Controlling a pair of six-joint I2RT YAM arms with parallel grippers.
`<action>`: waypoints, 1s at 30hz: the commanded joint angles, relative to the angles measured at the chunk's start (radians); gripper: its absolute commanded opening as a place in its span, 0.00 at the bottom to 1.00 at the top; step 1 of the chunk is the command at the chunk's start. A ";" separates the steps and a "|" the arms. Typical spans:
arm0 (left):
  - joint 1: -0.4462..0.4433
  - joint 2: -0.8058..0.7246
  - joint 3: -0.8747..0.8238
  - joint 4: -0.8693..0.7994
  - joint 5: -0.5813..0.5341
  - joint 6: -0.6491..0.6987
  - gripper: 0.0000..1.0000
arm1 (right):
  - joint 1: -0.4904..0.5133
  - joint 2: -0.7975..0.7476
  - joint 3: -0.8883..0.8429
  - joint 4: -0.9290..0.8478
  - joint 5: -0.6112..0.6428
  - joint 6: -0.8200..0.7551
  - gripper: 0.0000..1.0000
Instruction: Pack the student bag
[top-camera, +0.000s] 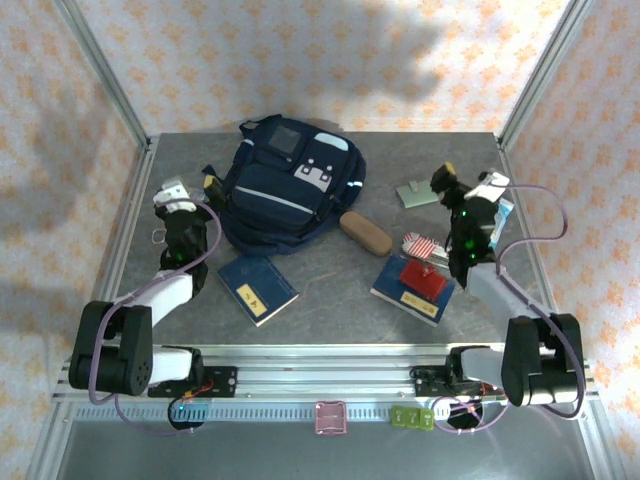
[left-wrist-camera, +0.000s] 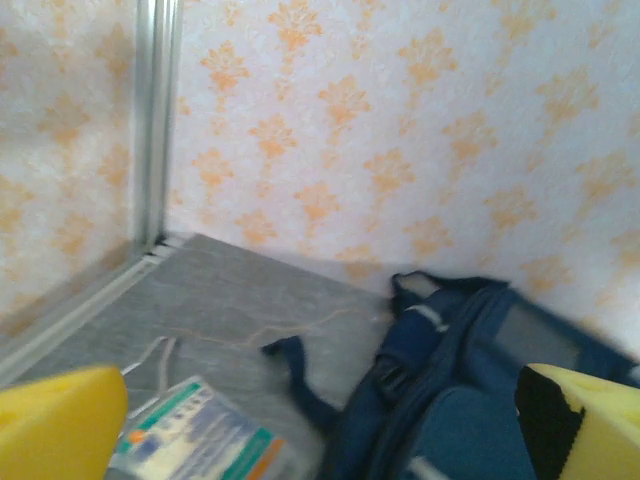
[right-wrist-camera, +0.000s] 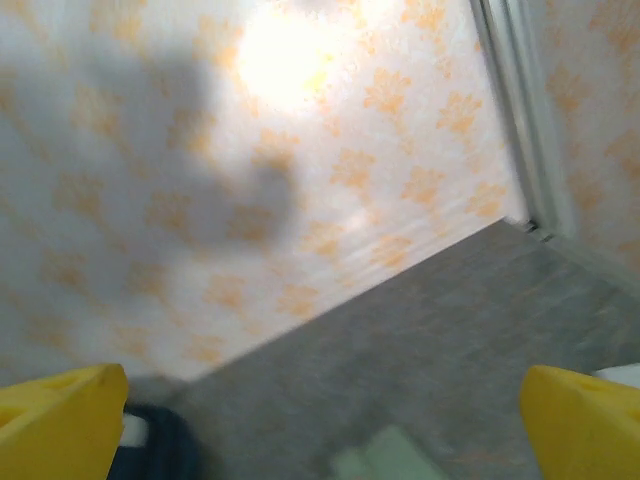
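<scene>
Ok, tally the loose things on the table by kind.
Student bag: 1
Blue books: 2
Brown oval case: 1
Red box: 1
Red-striped item: 1
Pale green card: 1
Printed packet: 1
Metal scissors: 1
Total: 9
A bluish scrap at far right is too hidden to count.

left arm (top-camera: 165, 290): black joints, white links, at rail's (top-camera: 320, 372) left end
right arm (top-camera: 535, 360): same build, rail's right end
cables (top-camera: 562, 212): lilac loops, one per arm
LEDs (top-camera: 467, 240): green, on wrists
jaws: yellow pads (left-wrist-camera: 55, 420)
</scene>
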 joint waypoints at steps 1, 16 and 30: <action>0.020 0.015 0.046 -0.183 0.216 -0.304 0.92 | -0.014 0.100 0.102 -0.196 -0.235 0.252 0.81; -0.231 0.226 0.124 -0.428 0.380 -0.475 0.53 | 0.156 0.855 0.747 -0.416 -0.634 0.309 0.64; -0.242 0.364 0.161 -0.442 0.370 -0.429 0.25 | 0.196 1.003 0.876 -0.387 -0.732 0.370 0.00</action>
